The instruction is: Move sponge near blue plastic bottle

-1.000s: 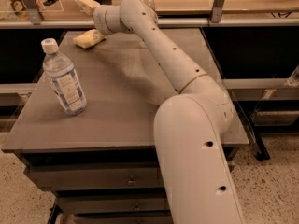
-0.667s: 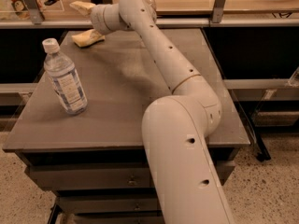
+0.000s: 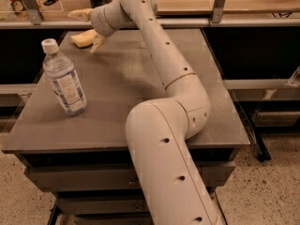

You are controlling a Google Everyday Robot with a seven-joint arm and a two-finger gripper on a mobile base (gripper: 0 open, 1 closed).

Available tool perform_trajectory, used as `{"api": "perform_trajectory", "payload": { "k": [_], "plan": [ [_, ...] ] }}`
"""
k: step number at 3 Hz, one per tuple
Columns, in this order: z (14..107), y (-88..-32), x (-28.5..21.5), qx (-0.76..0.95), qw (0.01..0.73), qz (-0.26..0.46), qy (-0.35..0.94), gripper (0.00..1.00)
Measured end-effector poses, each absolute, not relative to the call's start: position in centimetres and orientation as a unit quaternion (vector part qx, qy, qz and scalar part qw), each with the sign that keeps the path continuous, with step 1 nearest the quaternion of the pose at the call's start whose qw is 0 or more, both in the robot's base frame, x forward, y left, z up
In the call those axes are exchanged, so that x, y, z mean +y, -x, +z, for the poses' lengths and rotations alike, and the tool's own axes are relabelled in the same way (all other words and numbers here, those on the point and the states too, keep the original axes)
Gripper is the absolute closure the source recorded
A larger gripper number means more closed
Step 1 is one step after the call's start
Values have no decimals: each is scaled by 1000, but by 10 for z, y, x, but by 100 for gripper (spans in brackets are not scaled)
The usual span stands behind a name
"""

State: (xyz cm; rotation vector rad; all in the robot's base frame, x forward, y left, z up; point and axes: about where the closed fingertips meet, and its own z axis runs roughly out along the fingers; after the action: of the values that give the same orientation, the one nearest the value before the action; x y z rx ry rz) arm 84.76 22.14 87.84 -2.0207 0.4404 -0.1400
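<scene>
The pale-yellow sponge [image 3: 82, 38] lies on the grey table [image 3: 140, 78] at its far left corner. My gripper [image 3: 89, 29] is at the sponge, open, with one finger [image 3: 78, 14] behind and above it and the other finger [image 3: 98, 43] at its right end. The blue plastic bottle [image 3: 65, 78], clear with a white cap and a blue-and-white label, stands upright near the table's left edge, well in front of the sponge. My white arm reaches from the front across the table's middle to the far left.
A shelf rail with metal posts [image 3: 219, 3] runs behind the table. A dark table edge and drawer front [image 3: 75, 177] lie below, above speckled floor [image 3: 272, 191]. My arm's elbow [image 3: 187, 97] covers the table's centre right.
My gripper has moved left and down, closer onto the sponge. The arm's lower part has swung left. The bottle has not moved.
</scene>
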Motion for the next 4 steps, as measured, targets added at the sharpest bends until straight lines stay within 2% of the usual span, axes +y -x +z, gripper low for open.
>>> {"api": "perform_trajectory", "payload": {
  "k": [1,2,4],
  "plan": [
    [867,-829,217,168,476,-29,863,14],
    [865,-832,211,187,461,-31,867,38],
    [896,-891,218,281,509,-104,807,85]
  ]
}}
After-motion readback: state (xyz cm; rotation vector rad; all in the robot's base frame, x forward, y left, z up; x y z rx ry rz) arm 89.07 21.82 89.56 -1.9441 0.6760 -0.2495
